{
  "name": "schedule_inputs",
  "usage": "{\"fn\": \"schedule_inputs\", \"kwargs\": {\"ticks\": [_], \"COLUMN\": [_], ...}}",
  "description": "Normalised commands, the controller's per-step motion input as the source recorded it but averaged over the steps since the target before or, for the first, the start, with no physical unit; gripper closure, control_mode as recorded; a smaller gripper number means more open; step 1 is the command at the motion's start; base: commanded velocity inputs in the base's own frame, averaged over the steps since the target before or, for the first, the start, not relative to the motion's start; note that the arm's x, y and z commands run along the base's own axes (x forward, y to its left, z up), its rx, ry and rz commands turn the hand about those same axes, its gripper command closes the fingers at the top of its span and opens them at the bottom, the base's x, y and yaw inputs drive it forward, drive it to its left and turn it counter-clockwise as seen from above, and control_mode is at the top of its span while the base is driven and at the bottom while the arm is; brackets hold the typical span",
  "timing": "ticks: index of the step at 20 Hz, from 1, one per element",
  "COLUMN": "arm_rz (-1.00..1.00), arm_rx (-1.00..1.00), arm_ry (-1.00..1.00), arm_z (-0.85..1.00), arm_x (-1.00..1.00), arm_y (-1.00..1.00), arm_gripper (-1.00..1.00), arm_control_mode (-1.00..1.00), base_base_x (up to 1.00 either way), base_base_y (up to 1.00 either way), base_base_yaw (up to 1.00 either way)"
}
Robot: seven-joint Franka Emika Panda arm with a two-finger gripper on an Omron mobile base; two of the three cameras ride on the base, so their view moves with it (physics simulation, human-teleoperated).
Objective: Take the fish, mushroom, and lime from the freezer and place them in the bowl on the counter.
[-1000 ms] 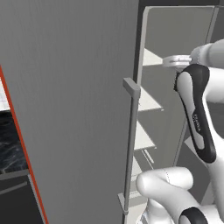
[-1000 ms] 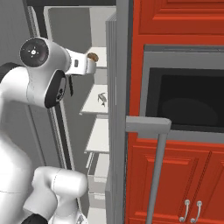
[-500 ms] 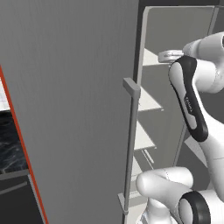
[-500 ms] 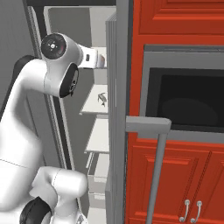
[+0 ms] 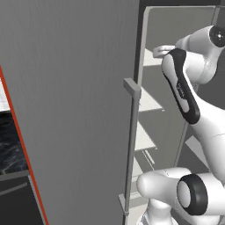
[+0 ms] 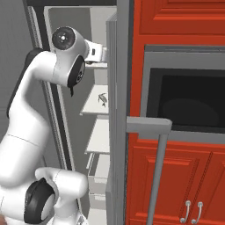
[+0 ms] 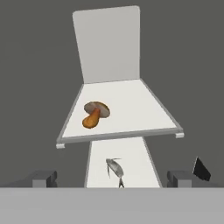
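The tool (image 7: 112, 181) is released, its jaws spread wide and empty, facing into the open freezer (image 5: 79, 110). The mushroom (image 7: 95, 113) lies on its side on a pale upper shelf (image 7: 131, 109); the fish (image 7: 114, 169) lies on the shelf below, farther from the tool.

Base views flank the freezer (image 5: 79, 110) shelves, hand view close, seemingly downward
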Motion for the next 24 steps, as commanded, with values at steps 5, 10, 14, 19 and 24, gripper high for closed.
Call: {"fn": "schedule_inputs", "kwargs": {"ticks": [5,10,14,19,24], "arm_rz": [0.01,0.01,0.00,0.03,0.09], "arm_rx": [0.00,0.00,0.00,0.00,0.00], "arm_ry": [0.00,0.00,0.00,0.01,0.02], "arm_z": [0.00,0.00,0.00,0.00,-0.02], "arm_x": [0.40,0.37,0.30,0.21,0.00], "arm_y": [0.00,0.00,0.00,0.00,0.00], "arm_gripper": [-1.00,-1.00,-1.00,-1.00,-1.00], "arm_control_mode": [-1.00,-1.00,-1.00,-1.00,-1.00], "base_base_x": [0.00,0.00,0.00,0.00,0.00], "base_base_y": [0.00,0.00,0.00,0.00,0.00], "base_base_yaw": [0.00,0.00,0.00,0.00,0.00]}}
